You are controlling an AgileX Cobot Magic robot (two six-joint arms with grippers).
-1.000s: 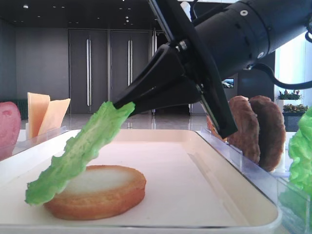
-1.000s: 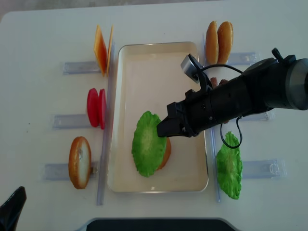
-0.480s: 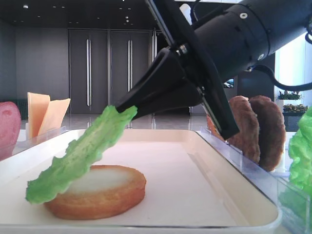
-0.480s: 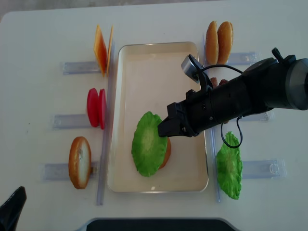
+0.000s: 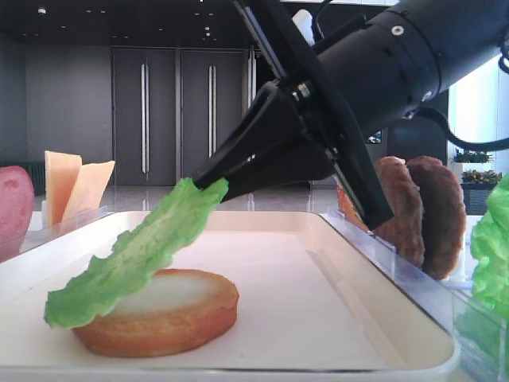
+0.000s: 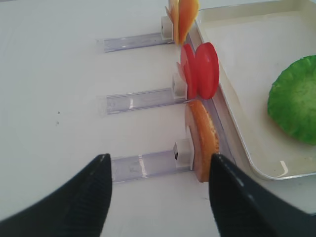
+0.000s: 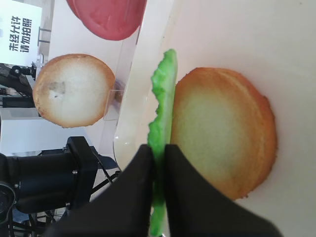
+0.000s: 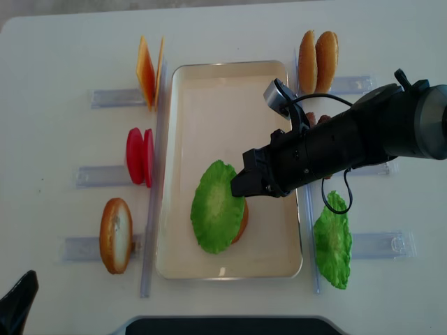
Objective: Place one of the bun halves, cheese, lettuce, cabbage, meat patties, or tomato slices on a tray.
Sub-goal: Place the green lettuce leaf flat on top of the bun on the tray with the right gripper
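The right tool [image 7: 157,163] pinched the lettuce [image 8: 217,206] edge, slanted over a bun half [image 5: 159,312] in the tray [image 8: 209,84].

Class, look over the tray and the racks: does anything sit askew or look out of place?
Yes. The lettuce leaf does not lie flat on the bun half in the tray. It slants: its lower edge rests on the bun, its upper edge is pinched in the right gripper. Everything else stands upright in the racks.

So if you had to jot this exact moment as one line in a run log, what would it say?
right gripper: shut on lettuce | lettuce: tilted, low end on bun half | bun half: flat on tray | left gripper: open, holding nothing
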